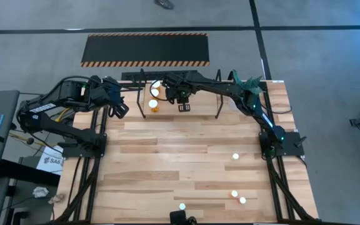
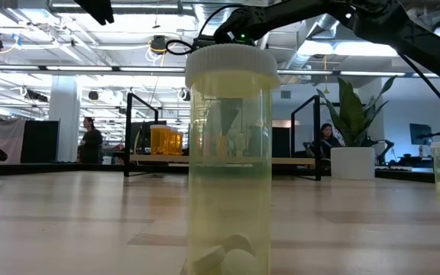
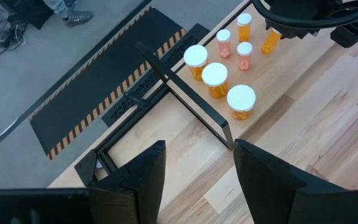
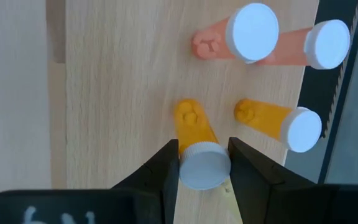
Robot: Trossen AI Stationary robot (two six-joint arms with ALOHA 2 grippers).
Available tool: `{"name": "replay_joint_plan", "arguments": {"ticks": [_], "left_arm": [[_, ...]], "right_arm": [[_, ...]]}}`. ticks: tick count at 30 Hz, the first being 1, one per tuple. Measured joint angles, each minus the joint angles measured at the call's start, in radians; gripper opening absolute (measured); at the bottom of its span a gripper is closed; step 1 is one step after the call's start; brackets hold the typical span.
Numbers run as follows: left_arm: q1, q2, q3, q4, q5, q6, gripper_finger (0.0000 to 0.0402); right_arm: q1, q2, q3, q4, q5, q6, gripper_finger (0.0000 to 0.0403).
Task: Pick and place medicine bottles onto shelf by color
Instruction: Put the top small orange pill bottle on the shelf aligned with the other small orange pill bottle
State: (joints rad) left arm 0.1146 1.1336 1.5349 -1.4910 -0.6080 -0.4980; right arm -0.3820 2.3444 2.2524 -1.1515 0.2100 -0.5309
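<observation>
The right gripper is clamped on the white cap of an orange bottle standing on the shelf, with another orange bottle just beside its fingers and two reddish bottles a little beyond. If the fingers open unevenly or lift off at a tilt, the bottle may tip into those neighbours. The left gripper waits outside the shelf's end hoop, fingers parted and empty.

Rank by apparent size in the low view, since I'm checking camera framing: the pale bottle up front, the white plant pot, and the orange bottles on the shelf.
1. Pale bottle: largest by far, though it stands nearest the camera.
2. White plant pot.
3. Orange bottles: smallest, but far off, so true size is unsure.
</observation>
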Motion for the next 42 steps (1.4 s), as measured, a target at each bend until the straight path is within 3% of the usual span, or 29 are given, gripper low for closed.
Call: {"name": "replay_joint_plan", "arguments": {"ticks": [42], "left_arm": [[0.0,0.0,0.0,0.0,0.01,-0.014,0.0178]], "right_arm": [[-0.008,0.001,0.0,-0.001,-0.003,0.044,0.0151]]}}
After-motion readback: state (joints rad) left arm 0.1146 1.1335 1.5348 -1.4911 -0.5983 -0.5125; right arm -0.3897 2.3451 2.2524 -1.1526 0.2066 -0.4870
